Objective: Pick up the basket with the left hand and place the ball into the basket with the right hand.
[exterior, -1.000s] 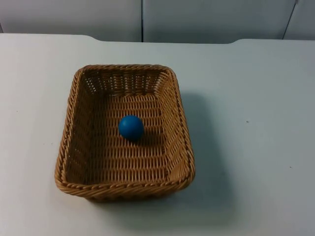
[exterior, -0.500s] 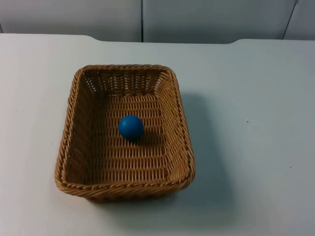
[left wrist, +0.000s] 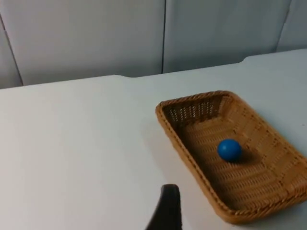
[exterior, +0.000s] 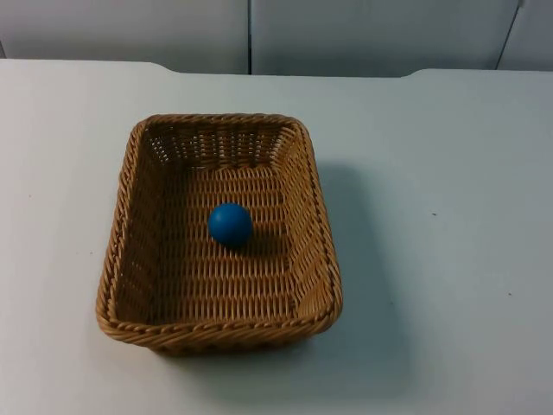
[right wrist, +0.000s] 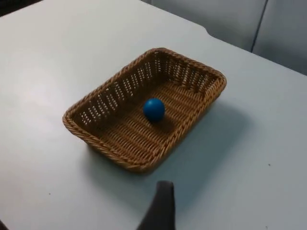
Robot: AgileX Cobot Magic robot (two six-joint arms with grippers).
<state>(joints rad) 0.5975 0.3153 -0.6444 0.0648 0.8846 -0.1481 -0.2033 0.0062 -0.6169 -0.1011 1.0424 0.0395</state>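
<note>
From the top, the brown basket (exterior: 130,259) sits on the white desk (exterior: 449,259), and the blue ball (exterior: 230,224) lies inside it near the middle.

The left claw (left wrist: 165,213) hangs beside the basket (left wrist: 165,125). Open or closed? I cannot tell.

The right claw (right wrist: 159,207) hangs near the basket (right wrist: 115,160). I cannot tell there either.

You see a brown woven basket (exterior: 130,199) sitting flat on the white desk (exterior: 449,216). A blue ball (exterior: 230,224) lies inside it, near the middle of its floor. A grey wall (exterior: 346,35) stands behind the desk.
</note>
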